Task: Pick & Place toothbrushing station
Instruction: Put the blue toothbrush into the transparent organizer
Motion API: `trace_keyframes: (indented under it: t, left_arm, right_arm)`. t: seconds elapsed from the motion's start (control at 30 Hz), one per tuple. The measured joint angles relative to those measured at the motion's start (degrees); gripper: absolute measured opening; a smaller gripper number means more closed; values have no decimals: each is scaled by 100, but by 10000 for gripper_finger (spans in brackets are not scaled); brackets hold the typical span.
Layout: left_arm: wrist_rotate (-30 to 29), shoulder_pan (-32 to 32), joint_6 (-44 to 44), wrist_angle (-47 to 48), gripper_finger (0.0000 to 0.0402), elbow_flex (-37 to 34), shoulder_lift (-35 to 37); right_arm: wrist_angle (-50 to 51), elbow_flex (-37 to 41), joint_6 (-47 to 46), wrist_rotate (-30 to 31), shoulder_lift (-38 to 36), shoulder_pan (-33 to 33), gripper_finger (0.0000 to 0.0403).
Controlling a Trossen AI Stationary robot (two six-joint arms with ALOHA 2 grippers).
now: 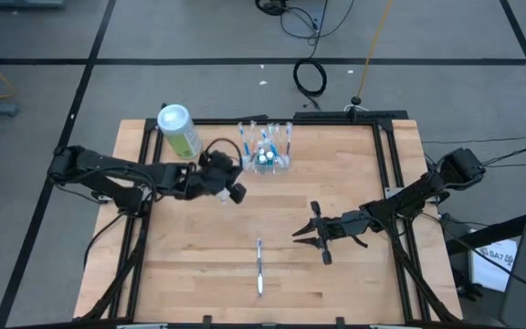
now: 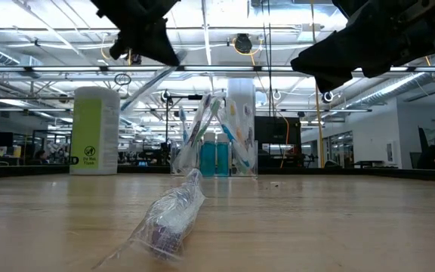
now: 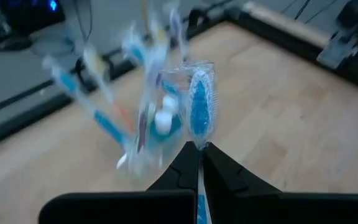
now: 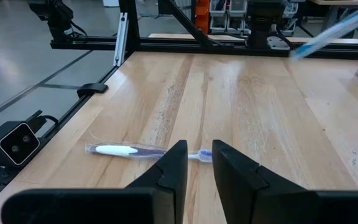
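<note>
Left gripper (image 3: pixel 199 149) fingers clamped on a wrapped toothbrush (image 3: pixel 201 112), the toothbrushing station (image 1: pixel 269 155) just beyond them. Right gripper (image 4: pixel 199 163) fingers slightly apart, empty, off to the right of another wrapped toothbrush (image 4: pixel 129 150). Station probably light, rigid, slick; take by a wall.

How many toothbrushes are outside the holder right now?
2: one wrapped toothbrush lies on the table near the front edge; another wrapped one is pinched in the left gripper beside the holder.
</note>
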State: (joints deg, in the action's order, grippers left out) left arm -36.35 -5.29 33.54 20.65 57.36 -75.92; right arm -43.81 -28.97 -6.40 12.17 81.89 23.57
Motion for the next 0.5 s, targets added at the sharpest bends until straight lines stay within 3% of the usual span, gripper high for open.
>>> trace_keyframes:
  t: [0.5]
  left_arm:
    - [684, 1170, -1420, -1616, 5, -2, 2]
  right_arm:
    - [170, 0, 3, 1, 0, 0, 70]
